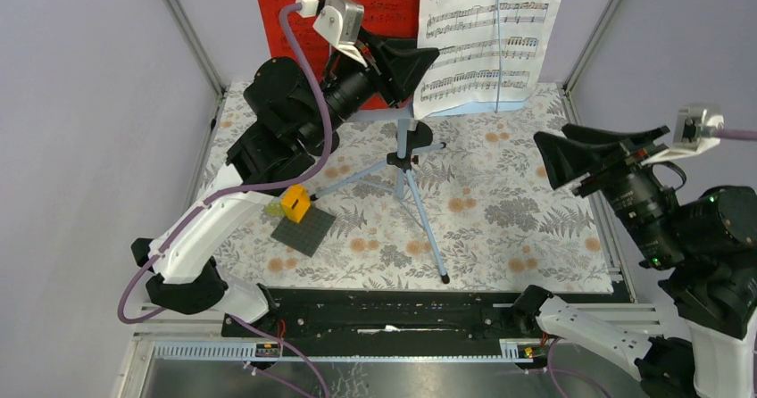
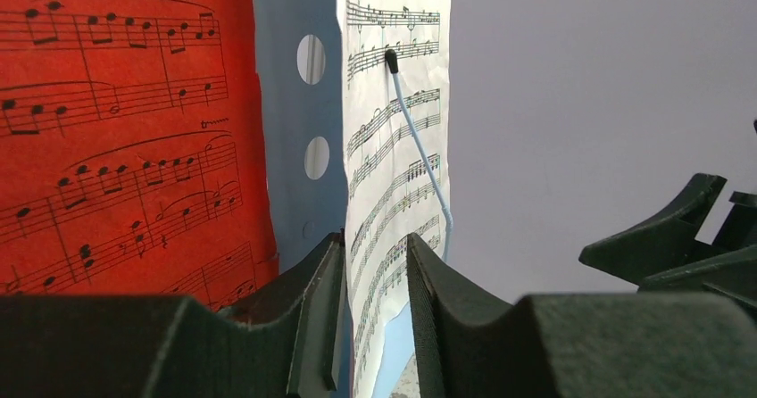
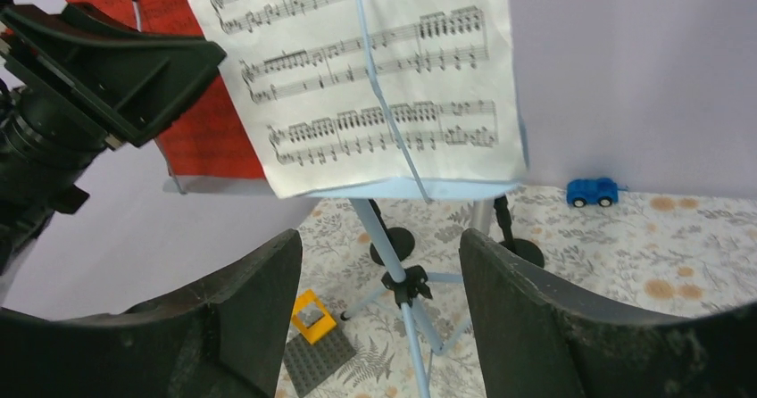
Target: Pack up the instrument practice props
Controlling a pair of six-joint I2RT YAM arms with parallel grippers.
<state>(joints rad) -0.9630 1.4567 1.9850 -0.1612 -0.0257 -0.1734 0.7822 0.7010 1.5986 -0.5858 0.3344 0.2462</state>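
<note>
Orange brick (image 1: 295, 203): stood at the far corner of the plate, touching it.
Dark grey studded plate (image 1: 303, 231): lay flat, turned diagonally, on the desk's left part.
Blue toy car (image 3: 592, 191): sat by the back wall, well apart from both.
Desk (image 1: 500, 228): had a leaf-and-flower patterned cover.

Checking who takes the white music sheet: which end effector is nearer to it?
Left. The left end effector has its fingers either side of the white music sheet's left edge; the right end effector hangs apart, off to its right.
</note>
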